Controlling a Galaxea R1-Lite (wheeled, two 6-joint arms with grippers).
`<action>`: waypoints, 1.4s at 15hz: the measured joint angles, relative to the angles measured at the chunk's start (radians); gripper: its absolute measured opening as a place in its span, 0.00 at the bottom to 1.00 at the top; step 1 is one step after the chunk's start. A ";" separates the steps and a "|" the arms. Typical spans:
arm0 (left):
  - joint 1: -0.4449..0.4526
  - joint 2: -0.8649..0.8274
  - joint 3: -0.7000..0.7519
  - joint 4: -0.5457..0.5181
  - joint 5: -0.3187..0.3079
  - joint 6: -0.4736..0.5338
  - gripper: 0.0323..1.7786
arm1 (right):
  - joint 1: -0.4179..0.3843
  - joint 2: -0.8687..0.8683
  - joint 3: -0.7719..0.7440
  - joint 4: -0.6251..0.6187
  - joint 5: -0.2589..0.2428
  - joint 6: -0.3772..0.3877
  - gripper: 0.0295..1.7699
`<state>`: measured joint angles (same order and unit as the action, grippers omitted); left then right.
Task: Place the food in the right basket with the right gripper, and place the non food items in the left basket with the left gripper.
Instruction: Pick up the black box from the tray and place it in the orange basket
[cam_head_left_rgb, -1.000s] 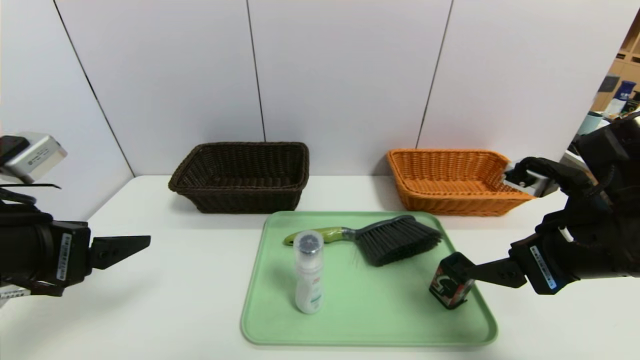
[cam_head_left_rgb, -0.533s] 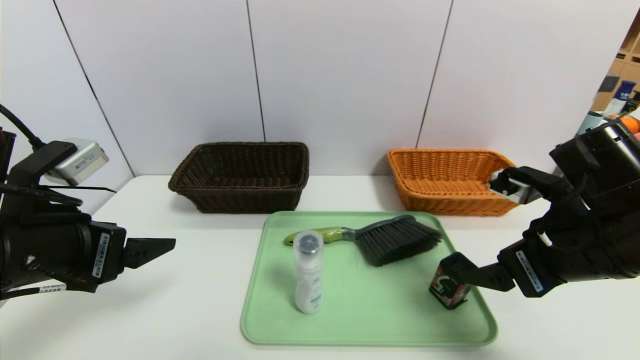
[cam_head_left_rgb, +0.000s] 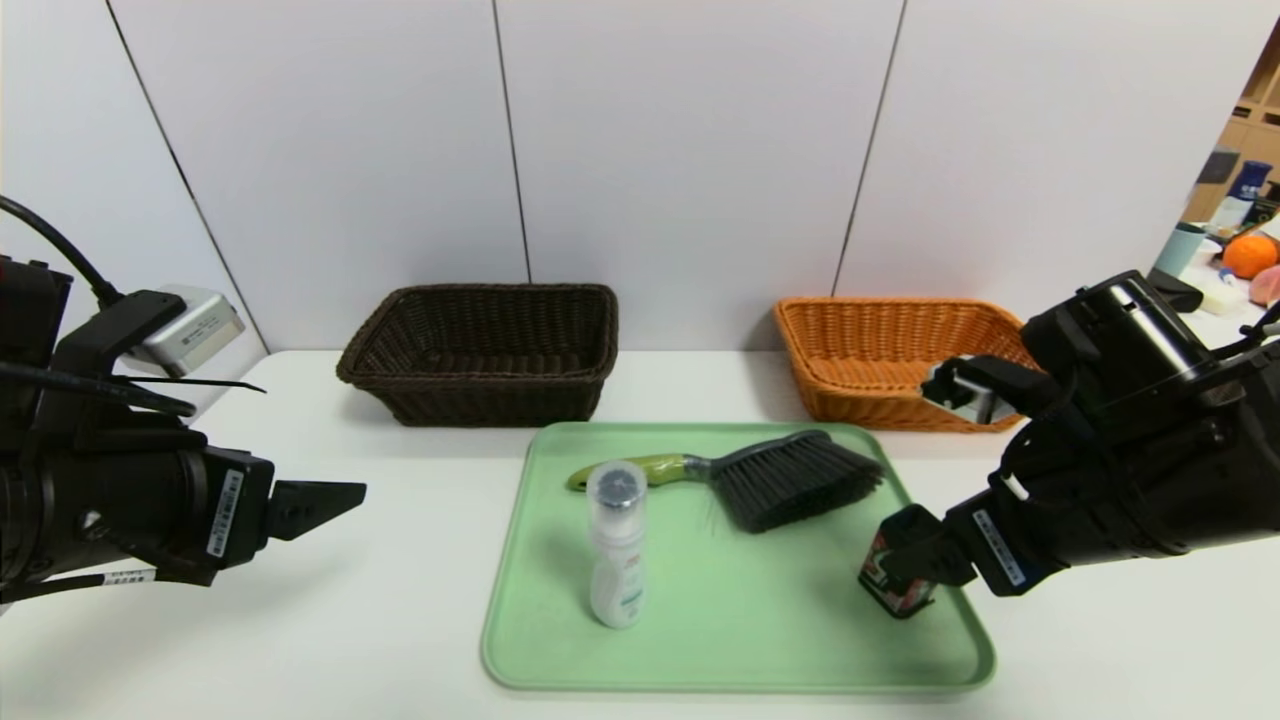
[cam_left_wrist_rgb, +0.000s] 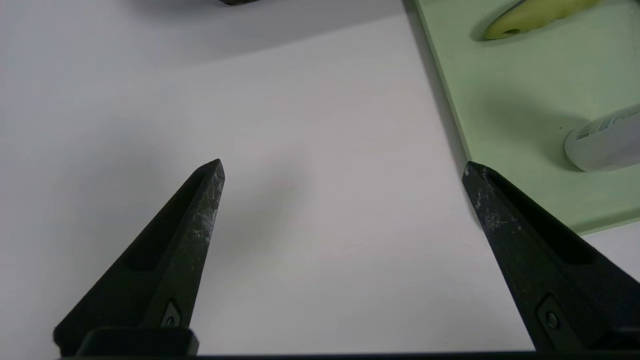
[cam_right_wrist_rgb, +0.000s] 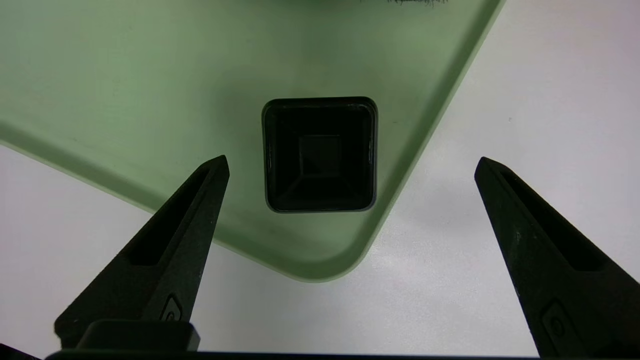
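Reaching in from the right edge of the head view, the right gripper (cam_head_left_rgb: 893, 561), dark and pointed, overlaps the small boxy container (cam_head_left_rgb: 896, 590), whose printed sides show red and white at lower right on the smooth green tray (cam_head_left_rgb: 760, 640). The smooth, pale plastic bottle (cam_head_left_rgb: 619, 570) stands upright below center, its clear cap rounded. Behind it lies the brush (cam_head_left_rgb: 790, 480), with a glossy green handle and coarse, dark grey bristles. The dark brown basket (cam_head_left_rgb: 490, 390), woven and flared, sits left of upper center; the orange basket (cam_head_left_rgb: 900, 405), also wicker, sits right of it. The left gripper (cam_head_left_rgb: 362, 490) hangs at left, over the matte white table (cam_head_left_rgb: 400, 620).

The left wrist view shows tapered, scuffed jaws wide apart with nothing between them, near the tray's raised rim.

The right wrist view shows jaws spread on either side of the container's square, round-cornered black top, touching neither side.
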<state>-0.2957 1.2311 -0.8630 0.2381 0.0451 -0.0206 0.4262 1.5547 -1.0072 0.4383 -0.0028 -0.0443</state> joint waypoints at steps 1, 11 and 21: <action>0.000 0.004 -0.001 -0.007 0.000 0.000 0.95 | 0.003 0.009 0.000 -0.001 0.000 0.000 0.96; -0.008 0.030 0.000 -0.031 -0.001 -0.011 0.95 | 0.012 0.076 -0.009 -0.018 -0.003 0.012 0.91; -0.011 0.047 -0.002 -0.049 -0.001 -0.014 0.95 | 0.033 0.100 -0.016 -0.014 -0.004 0.004 0.40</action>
<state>-0.3068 1.2785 -0.8649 0.1896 0.0440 -0.0345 0.4589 1.6543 -1.0228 0.4247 -0.0070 -0.0404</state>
